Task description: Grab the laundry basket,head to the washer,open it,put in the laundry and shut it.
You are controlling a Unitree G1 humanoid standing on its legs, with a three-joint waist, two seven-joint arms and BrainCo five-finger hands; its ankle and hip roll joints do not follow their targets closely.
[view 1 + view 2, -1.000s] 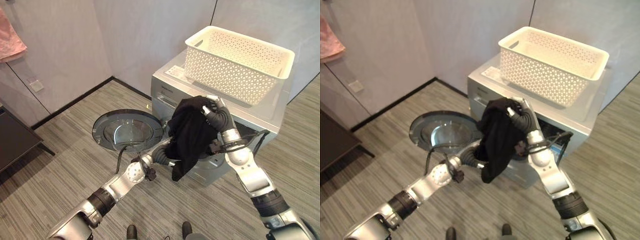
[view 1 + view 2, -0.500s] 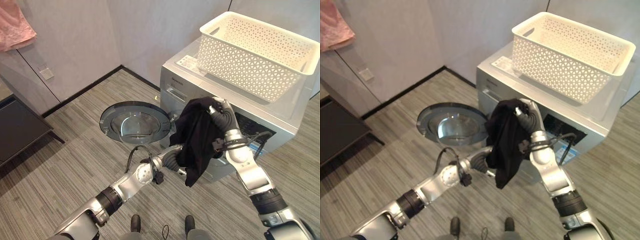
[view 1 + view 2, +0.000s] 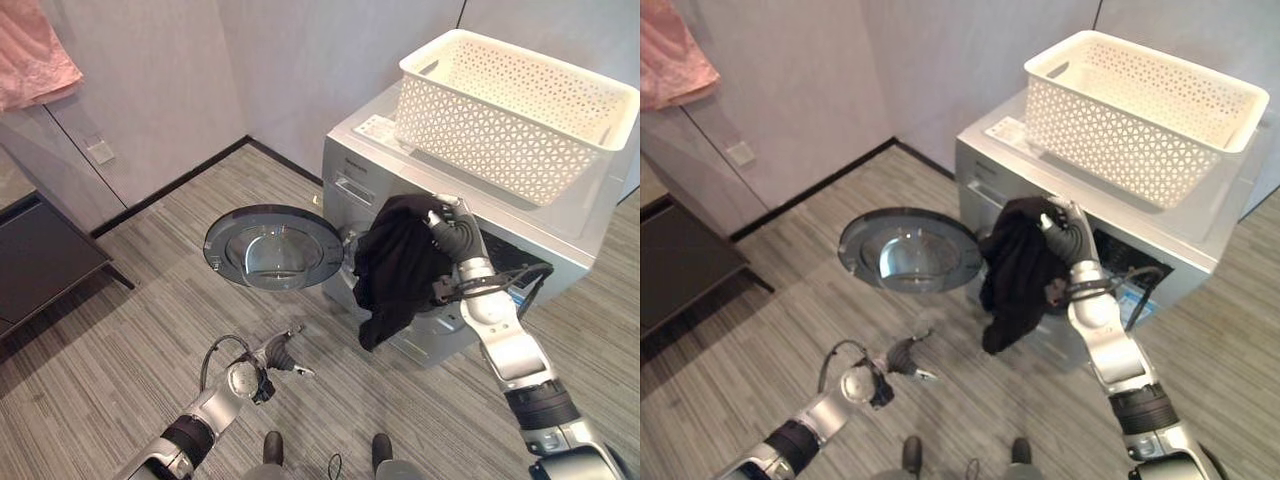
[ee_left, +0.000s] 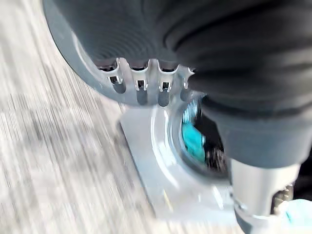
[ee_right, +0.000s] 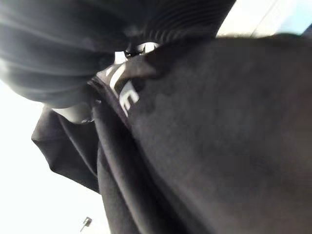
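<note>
Right hand (image 3: pixel 452 228) is gripping the top of the black garment (image 3: pixel 398 266), its fingers curling into the cloth up in front of the washer (image 3: pixel 380 160), just below the top edge of the machine. Compared with 1 second ago, this hand is keeping almost the same raised spot and the same pinch on the cloth, while the left hand (image 3: pixel 281 354) is no longer under the garment: it has dropped away and is now hanging low over the striped floor (image 3: pixel 120 320), well apart from the cloth, near the round door (image 3: pixel 273 247). Its fingers are reaching forward, relaxed and straight, holding nothing; the left wrist view is showing them (image 4: pixel 140 84) in a row with the washer's front and drum opening (image 4: pixel 200 141) past them, something turquoise showing inside. The right forearm is rising steeply from lower right, wrist bending towards the machine. The garment is hanging freely in a long fold from the right hand, draping across the drum opening, its lower end dangling beside the washer's front. The door is standing swung wide open to the left. The white laundry basket (image 3: pixel 520 110) is sitting on top of the washer. White lettering on the garment (image 5: pixel 122 90) is showing in the right wrist view but cannot be read. A pink cloth (image 3: pixel 35 60) is hanging on the wall at far left.
</note>
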